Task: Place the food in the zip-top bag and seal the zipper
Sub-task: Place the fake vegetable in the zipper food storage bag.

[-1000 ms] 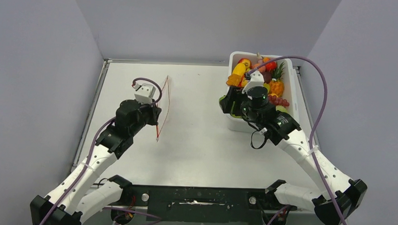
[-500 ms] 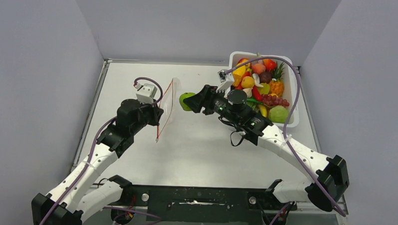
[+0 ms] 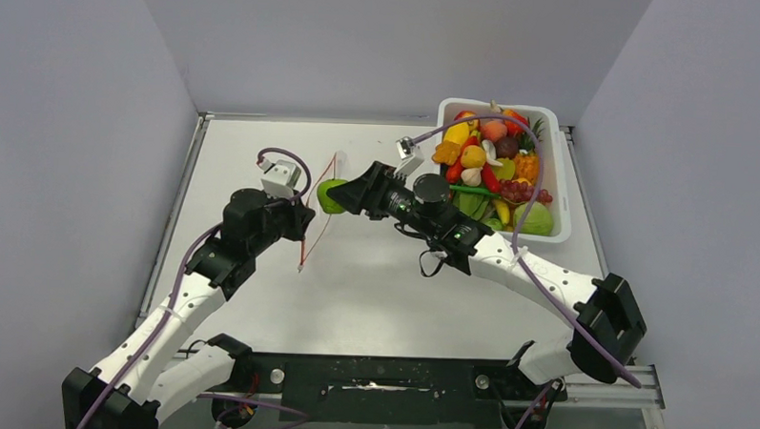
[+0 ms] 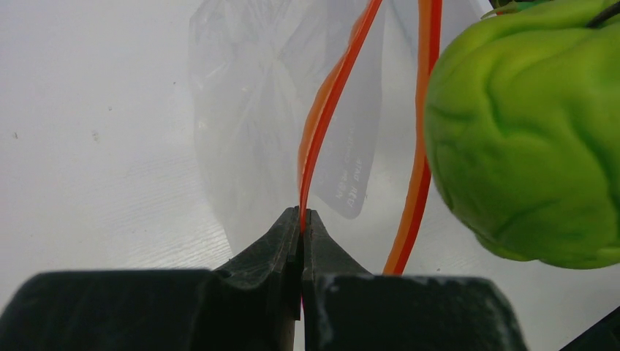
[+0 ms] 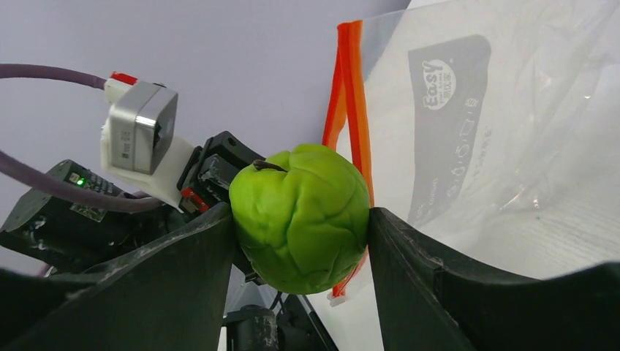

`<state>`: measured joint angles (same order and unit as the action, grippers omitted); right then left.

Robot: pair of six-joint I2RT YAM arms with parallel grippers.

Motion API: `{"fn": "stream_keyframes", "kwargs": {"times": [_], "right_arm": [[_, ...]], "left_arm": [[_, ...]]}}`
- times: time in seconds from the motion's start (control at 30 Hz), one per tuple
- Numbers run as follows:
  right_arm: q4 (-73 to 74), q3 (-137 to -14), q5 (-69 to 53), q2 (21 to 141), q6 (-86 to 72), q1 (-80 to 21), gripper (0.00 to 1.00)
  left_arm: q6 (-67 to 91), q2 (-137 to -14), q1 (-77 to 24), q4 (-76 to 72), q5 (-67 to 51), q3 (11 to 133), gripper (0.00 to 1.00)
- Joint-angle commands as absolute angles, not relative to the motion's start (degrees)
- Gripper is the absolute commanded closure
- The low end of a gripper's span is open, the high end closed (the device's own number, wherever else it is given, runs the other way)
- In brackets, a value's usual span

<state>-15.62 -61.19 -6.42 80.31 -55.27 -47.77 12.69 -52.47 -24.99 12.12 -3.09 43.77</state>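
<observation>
My left gripper [image 3: 301, 217] [image 4: 302, 213] is shut on one red-orange zipper [image 4: 327, 102] strip of the clear zip-top bag [image 4: 248, 110], holding it upright above the table. The other zipper strip [image 4: 425, 110] bows away, so the mouth gapes. A green lumpy food piece [image 3: 330, 196] [image 4: 526, 139] [image 5: 300, 208] is clamped in my right gripper [image 3: 342, 196] [image 5: 301, 219]. It hangs right at the bag's mouth, beside the zipper [image 5: 349, 95]. The printed bag [image 5: 504, 146] spreads out behind it.
A white tub [image 3: 560, 187] at the back right holds several more toy fruits and vegetables [image 3: 492, 171]. The left arm's wrist camera [image 5: 139, 135] sits close behind the green piece. Grey walls enclose the table on three sides.
My right arm has swung left from the tub to the bag's mouth, carrying the green piece. The left gripper has kept its hold, and the bag's mouth has opened wider.
</observation>
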Motion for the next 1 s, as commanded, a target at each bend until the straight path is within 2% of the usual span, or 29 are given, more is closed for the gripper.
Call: {"fn": "stream_keyframes", "kwargs": {"times": [0.0, 0.3, 0.43, 0.67, 0.97], "right_arm": [[-21.15, -63.29, -6.08, 82.52, -58.52, -48.85, 0.48], [-8.12, -65.23, 5.86, 84.52, -54.46, -48.33, 0.45], [-3.67, -65.15, 6.48, 82.55, -53.12, -47.65, 0.44], [-14.28, -61.34, -2.11, 74.67, -53.46, -48.46, 0.45], [-22.17, -62.30, -5.34, 79.85, -58.67, -50.62, 0.45]], "left_arm": [[12.47, -51.57, -24.52, 7.65, -5.34, 43.39, 1.00], [12.97, -50.40, -24.43, 7.16, -6.30, 43.39, 1.00], [14.82, -51.35, -24.43, 7.12, -8.04, 45.31, 1.00], [15.63, -53.35, -23.42, 6.20, -7.65, 45.10, 1.00], [16.95, -53.09, -22.68, 5.66, -8.79, 43.83, 1.00]]}}
